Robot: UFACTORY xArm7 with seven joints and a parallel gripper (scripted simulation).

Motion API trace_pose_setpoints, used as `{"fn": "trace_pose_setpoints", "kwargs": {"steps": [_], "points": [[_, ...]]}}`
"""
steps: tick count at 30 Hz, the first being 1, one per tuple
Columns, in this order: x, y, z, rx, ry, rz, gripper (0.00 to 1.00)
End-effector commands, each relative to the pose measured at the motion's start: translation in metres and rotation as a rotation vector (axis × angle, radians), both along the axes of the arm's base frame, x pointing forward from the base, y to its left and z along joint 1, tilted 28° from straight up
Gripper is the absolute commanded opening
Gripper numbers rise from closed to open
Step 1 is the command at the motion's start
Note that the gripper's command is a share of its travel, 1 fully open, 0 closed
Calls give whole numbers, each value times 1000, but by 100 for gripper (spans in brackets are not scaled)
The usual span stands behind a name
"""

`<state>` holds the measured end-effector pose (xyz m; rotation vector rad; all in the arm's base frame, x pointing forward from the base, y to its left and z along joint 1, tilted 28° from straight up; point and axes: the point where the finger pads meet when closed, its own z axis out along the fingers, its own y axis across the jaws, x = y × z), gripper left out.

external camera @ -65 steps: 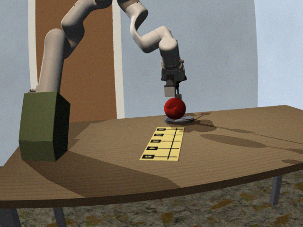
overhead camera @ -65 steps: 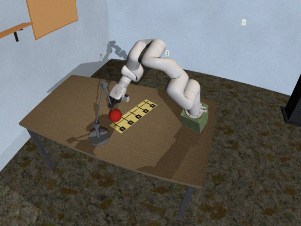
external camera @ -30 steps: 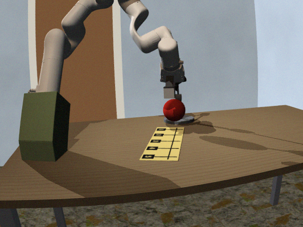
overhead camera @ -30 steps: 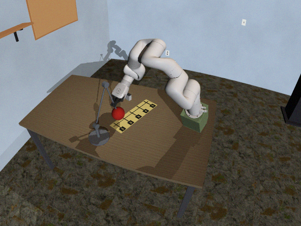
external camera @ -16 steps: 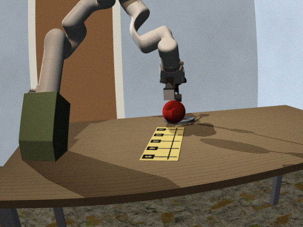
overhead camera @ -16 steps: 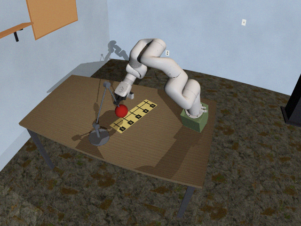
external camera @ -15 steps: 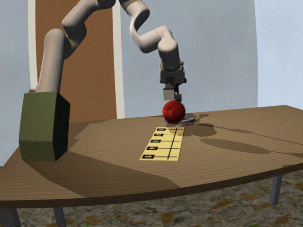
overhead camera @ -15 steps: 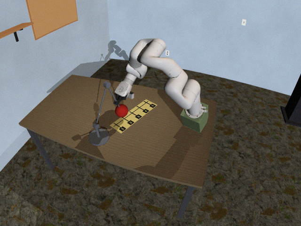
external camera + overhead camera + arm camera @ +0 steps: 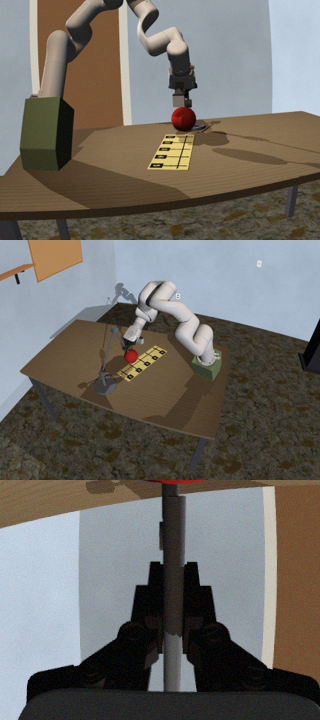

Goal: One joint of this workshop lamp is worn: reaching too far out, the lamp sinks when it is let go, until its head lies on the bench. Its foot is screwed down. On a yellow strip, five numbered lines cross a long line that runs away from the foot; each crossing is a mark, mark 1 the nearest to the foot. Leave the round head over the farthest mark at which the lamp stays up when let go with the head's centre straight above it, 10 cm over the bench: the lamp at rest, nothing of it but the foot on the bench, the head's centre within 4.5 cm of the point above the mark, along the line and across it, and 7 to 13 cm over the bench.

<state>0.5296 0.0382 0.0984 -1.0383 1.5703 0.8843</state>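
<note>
The lamp has a round grey foot (image 9: 104,385) on the bench, two thin grey rods meeting at an elbow joint (image 9: 114,329), and a round red head (image 9: 131,355). The head hangs above the near end of the yellow strip (image 9: 141,363), roughly over the first or second line; I cannot tell which. It also shows in the exterior view (image 9: 183,118), clear of the bench. My gripper (image 9: 173,582) is shut on the thin grey rod (image 9: 174,540) just above the head. In the top view the gripper (image 9: 127,346) sits right above the head.
The arm's green base block (image 9: 206,366) stands at the bench's right side, past the strip's far end. The strip's numbered lines (image 9: 171,152) run toward the exterior view. The bench's front edge lies close to the lamp's foot.
</note>
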Motion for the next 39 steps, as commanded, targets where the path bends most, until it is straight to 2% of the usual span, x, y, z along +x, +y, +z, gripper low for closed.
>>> {"fn": "trace_pose_setpoints", "kwargs": {"steps": [1,6,7,39], "points": [[1,-4,0,-3,-3,-4,0],[1,-4,0,-3,-3,-4,0],[1,-4,0,-3,-3,-4,100],[1,-4,0,-3,-2,-4,100]]}}
